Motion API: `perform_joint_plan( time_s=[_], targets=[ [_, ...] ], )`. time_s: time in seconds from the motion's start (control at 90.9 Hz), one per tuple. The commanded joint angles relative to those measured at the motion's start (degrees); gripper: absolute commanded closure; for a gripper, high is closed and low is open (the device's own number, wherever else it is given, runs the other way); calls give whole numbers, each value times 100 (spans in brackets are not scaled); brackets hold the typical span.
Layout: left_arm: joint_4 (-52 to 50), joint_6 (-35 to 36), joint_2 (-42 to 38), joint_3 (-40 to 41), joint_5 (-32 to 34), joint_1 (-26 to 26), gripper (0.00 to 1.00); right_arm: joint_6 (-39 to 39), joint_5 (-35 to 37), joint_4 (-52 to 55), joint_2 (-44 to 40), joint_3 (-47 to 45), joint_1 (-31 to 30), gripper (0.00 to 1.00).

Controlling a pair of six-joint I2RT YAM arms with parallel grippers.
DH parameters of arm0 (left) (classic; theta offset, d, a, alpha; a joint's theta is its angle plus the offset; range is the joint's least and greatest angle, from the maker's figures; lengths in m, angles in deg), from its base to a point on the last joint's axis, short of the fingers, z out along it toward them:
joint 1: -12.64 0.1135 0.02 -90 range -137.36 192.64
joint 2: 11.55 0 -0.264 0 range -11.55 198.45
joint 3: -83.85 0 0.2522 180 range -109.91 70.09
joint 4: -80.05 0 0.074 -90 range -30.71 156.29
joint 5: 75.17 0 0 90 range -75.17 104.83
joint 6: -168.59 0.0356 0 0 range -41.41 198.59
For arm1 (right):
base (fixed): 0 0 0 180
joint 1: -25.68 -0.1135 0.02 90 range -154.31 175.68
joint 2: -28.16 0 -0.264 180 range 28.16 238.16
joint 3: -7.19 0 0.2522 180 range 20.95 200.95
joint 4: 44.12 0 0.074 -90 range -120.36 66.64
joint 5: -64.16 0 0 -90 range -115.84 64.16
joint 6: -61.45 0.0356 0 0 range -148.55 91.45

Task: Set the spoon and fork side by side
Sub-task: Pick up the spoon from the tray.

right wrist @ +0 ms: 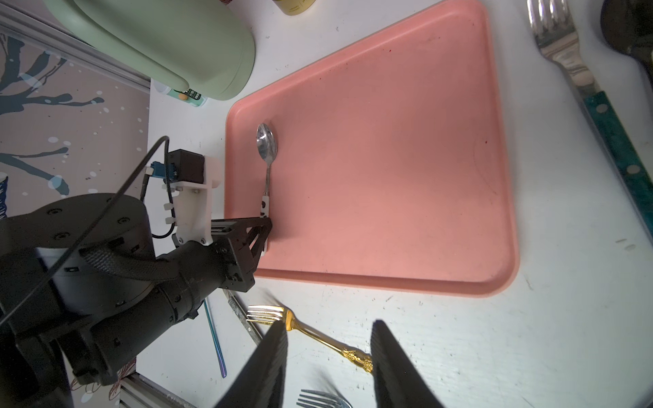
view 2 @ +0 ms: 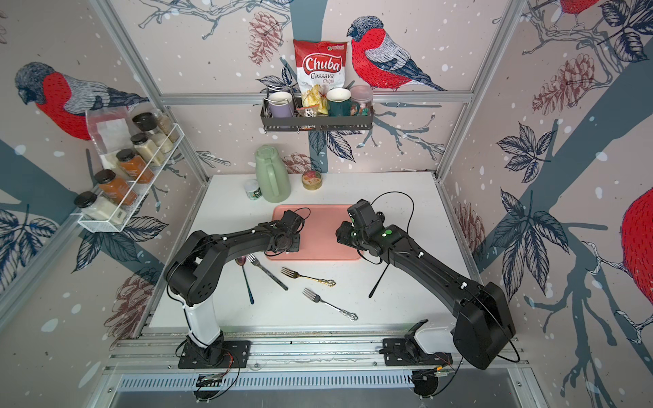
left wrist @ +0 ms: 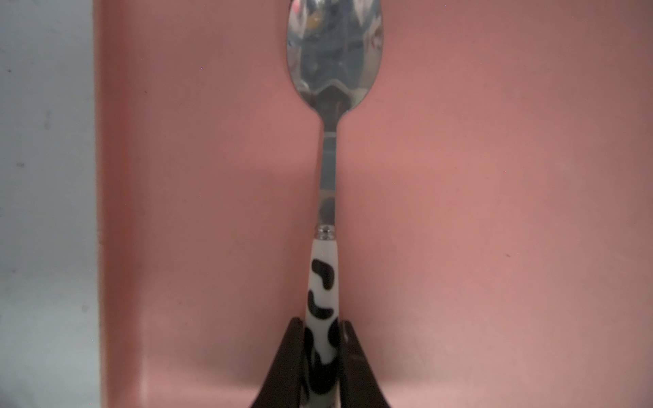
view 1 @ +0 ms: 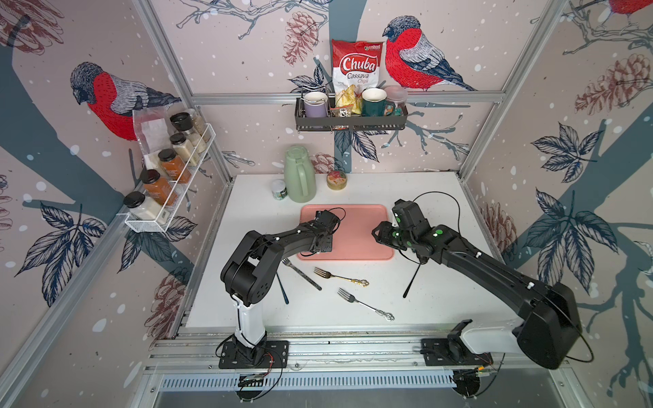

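Observation:
A spoon (left wrist: 328, 176) with a white, black-spotted handle lies on the pink tray (left wrist: 494, 212) near its left edge, bowl toward the back. My left gripper (left wrist: 322, 323) is shut on its handle, a finger pressed to each side. The right wrist view shows the same spoon (right wrist: 267, 145) and tray (right wrist: 388, 159). My right gripper (right wrist: 330, 322) hangs open and empty by the tray's right front corner. On the table in front of the tray lie a gold fork (view 1: 341, 277), a silver fork (view 1: 365, 304) and a dark-handled fork (view 1: 302, 273).
A second spoon (view 2: 245, 279) with a bluish handle lies under my left arm. A black handle (view 1: 411, 279) pokes out beneath my right arm. A green jug (view 1: 300, 175), small jar (view 1: 278, 189) and tin (view 1: 336, 180) stand behind the tray.

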Motion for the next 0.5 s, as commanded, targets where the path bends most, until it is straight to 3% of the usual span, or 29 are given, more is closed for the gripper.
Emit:
perform_joint_plan(
  time_s=[0.0, 0.176, 0.33, 0.484],
  targets=[
    [-154, 13, -32, -14, -26, 25, 90, -85, -22, -53, -9, 0, 7, 59],
    [-358, 84, -600, 18, 161, 104, 92, -69, -47, -56, 5, -9, 34, 59],
    [-590, 178, -1124, 99, 279, 545, 92, -108, -128, -151, 166, 36, -37, 59],
    [-574, 174, -1448, 391, 132, 1138, 92, -795, -19, 303, 868, 557, -645, 58]
  ],
)
